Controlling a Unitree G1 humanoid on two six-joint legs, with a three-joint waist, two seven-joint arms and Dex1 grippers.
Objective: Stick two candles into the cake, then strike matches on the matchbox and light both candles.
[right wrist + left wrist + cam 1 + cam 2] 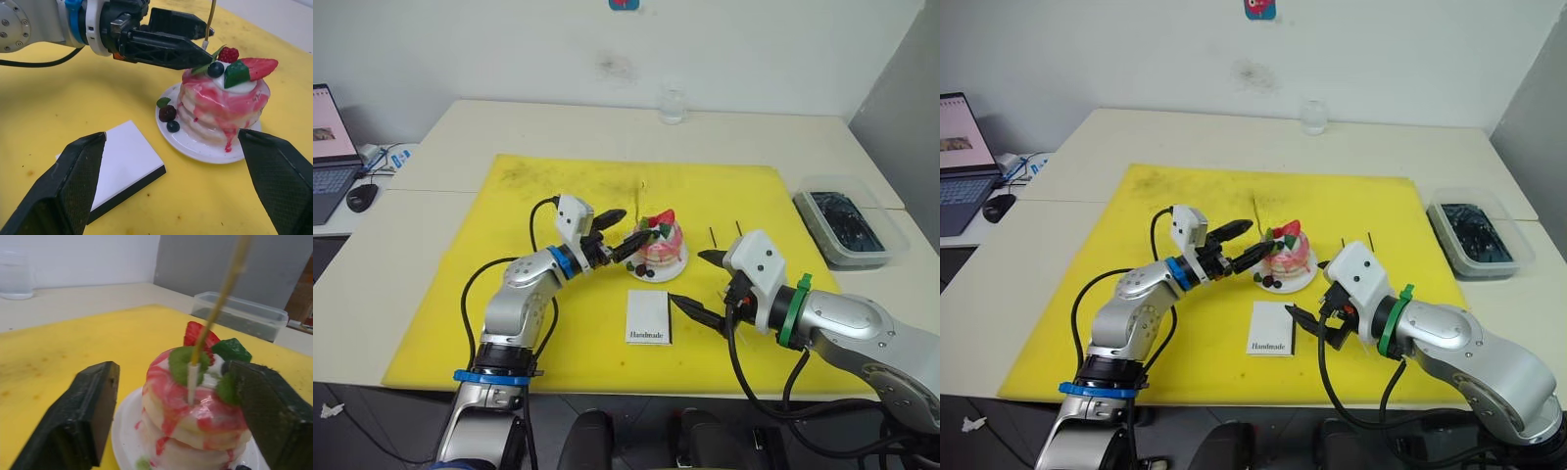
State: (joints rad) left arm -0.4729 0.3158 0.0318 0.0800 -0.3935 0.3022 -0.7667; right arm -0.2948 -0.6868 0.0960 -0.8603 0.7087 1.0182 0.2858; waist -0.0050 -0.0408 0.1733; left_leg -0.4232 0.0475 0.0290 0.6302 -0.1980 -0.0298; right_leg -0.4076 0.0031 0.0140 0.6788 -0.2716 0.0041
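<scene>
At the cake's top, the left claw (628,231) stands spread with nothing held, straddling a candle (222,296) planted upright in the cake (661,250), probably just freed. The right claw (697,284) gapes wide and empty between matchbox (648,317) and plate (1302,283), likely poised for the matches (725,233) beyond. A yellow mat (470,284) covers the pale desk (509,122); a laptop (331,147) sits at the left.

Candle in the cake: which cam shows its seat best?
Left wrist view: the candle runs down into its white base on top of the cake, between the open left gripper fingers. Right wrist view catches its lower stem; the eye views show a faint line.
</scene>
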